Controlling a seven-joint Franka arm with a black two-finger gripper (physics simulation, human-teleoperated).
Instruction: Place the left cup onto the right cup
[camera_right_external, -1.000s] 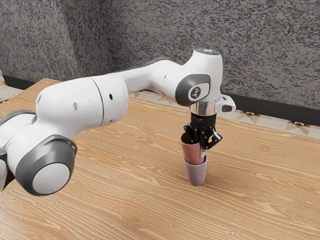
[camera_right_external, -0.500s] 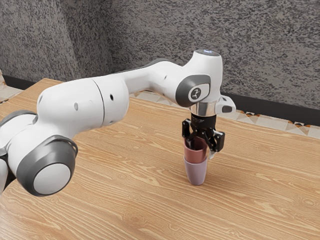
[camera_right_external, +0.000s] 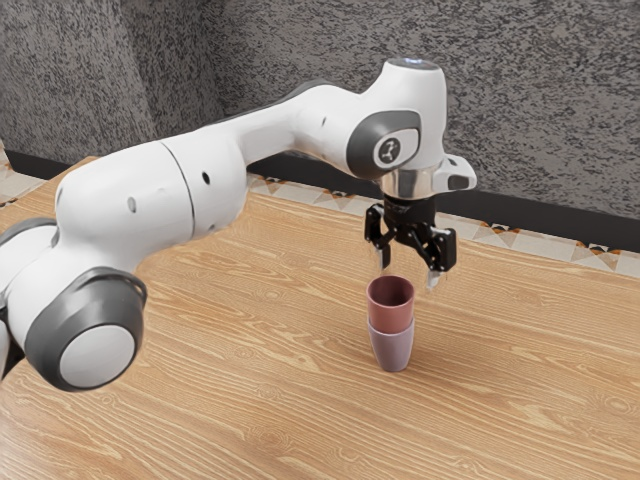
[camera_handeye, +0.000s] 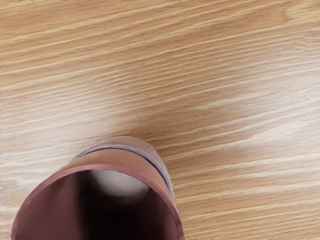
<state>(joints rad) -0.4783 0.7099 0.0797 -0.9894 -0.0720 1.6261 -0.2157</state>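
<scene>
Placement looks finished

The maroon plastic cup (camera_right_external: 390, 298) sits upright, nested in the lilac plastic cup (camera_right_external: 392, 352) on the wooden table (camera_right_external: 250, 330). It looks light, stiff and smooth-walled, best pinched across its rim. The black gripper (camera_right_external: 405, 271) hangs just above it, fingers spread and holding nothing.

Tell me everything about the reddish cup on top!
The reddish-brown cup is smooth, plain and handleless, wider at its open rim than lower down. It stands upright, nested in the purple cup, so only its upper part shows. It looks empty inside. The open gripper hangs just above, not touching it. The purple cup stands on the wooden table.
</scene>
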